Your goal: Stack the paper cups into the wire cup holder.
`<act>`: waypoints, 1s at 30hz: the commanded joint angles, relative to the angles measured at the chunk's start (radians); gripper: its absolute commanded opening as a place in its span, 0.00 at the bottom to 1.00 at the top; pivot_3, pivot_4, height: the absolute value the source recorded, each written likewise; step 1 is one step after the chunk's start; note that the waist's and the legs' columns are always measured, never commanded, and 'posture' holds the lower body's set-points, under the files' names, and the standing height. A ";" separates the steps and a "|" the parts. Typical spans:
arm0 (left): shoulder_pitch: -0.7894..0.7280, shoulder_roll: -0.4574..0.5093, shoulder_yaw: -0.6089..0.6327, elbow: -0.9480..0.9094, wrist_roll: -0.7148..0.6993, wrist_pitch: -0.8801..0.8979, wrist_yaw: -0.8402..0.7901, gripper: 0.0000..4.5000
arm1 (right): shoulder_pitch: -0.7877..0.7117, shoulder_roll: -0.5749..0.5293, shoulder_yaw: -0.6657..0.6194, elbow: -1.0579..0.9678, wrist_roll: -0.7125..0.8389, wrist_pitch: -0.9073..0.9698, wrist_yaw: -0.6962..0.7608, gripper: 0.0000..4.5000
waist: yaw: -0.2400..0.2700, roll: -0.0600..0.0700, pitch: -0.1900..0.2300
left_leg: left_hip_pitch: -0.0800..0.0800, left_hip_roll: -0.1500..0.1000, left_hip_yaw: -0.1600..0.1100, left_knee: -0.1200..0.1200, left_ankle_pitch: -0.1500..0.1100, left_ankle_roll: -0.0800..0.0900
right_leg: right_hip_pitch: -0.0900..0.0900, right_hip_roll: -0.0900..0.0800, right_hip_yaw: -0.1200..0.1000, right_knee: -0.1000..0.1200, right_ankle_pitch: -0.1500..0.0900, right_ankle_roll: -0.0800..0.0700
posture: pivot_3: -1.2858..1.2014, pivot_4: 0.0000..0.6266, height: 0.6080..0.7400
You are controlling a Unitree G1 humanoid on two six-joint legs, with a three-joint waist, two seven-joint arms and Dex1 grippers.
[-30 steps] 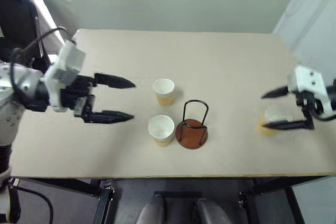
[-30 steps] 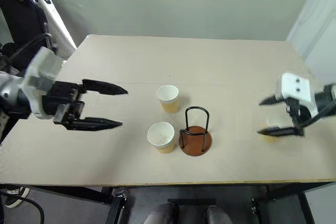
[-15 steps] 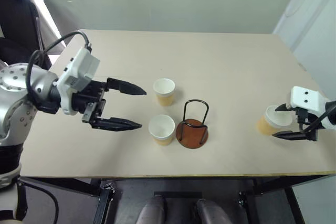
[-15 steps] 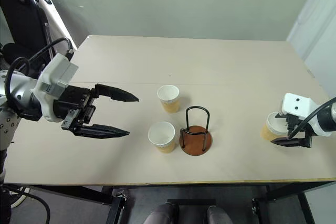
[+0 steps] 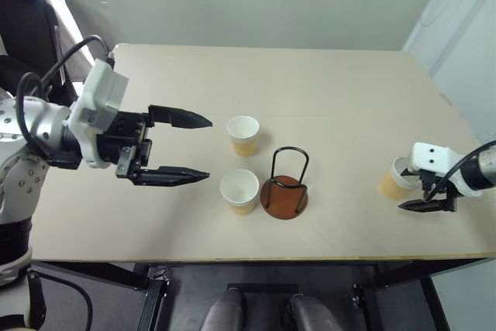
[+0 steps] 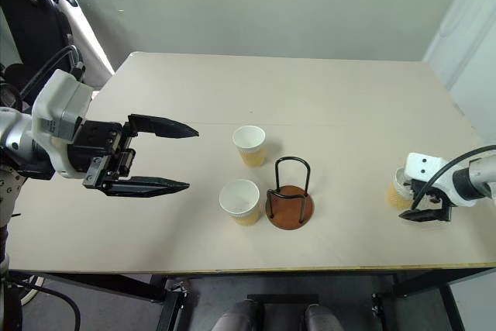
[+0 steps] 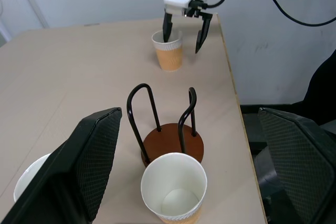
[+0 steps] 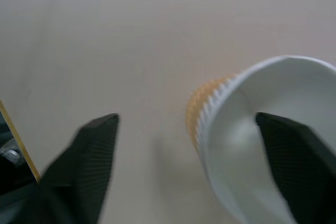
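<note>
Pale beige tabletop fills the middle of the head views, with a grey-green wall behind it. At the left of the frame the left gripper hovers above the table, its two black fingers spread wide with nothing between them, pointing toward the centre. Just right of its tips stand two paper cups, both upright with their mouths up: one cup a little above the frame's centre, the other cup below it, nearer the table's front edge. The wire cup holder stands just beside the lower cup on its right, its reddish-brown base flat on the table and its black wire loops holding no cup. Well apart, at the right edge of the frame, the third cup stands upright. The right gripper points down over it, jaws parted, one finger inside the cup's rim and the other outside its wall.
</note>
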 commanded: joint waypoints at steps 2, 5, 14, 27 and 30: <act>0.007 0.013 0.051 -0.029 -0.024 0.000 0.020 1.00 | -0.049 0.000 0.001 0.024 -0.029 -0.033 0.013 0.55 | 0.000 0.000 0.000 | 0.000 0.000 0.000 0.000 0.000 0.000 | 0.000 0.000 0.000 0.000 0.000 0.000 | 0.52 0.24 1.00; 0.017 0.019 0.063 -0.031 -0.034 0.012 0.027 1.00 | -0.066 -0.004 -0.007 0.032 -0.017 -0.039 0.045 0.30 | 0.000 0.000 0.000 | 0.000 0.000 0.000 0.000 0.000 0.000 | 0.000 0.000 0.000 0.000 0.000 0.000 | 0.52 0.24 1.00; 0.057 0.041 0.094 -0.041 -0.041 0.016 0.039 1.00 | -0.221 -0.002 -0.088 -0.024 0.138 0.008 0.183 0.00 | -0.002 0.001 0.000 | 0.000 0.000 0.000 0.000 0.000 0.000 | 0.000 0.000 0.000 0.000 0.000 0.000 | 0.52 0.24 1.00; 0.107 0.051 0.065 -0.044 0.012 -0.014 0.041 1.00 | -0.634 0.280 0.028 -0.246 0.387 0.197 0.205 0.00 | -0.005 -0.003 -0.001 | -0.001 0.002 -0.001 -0.004 0.002 -0.001 | -0.003 0.001 -0.002 0.000 -0.003 -0.007 | 0.52 0.24 1.00; 0.117 0.056 0.075 -0.049 0.010 -0.012 0.042 1.00 | -0.609 0.292 0.069 -0.254 0.351 0.168 0.205 0.00 | -0.004 -0.003 -0.001 | -0.001 0.002 0.000 -0.004 0.002 -0.001 | -0.004 0.001 -0.002 0.000 -0.002 -0.007 | 0.52 0.24 1.00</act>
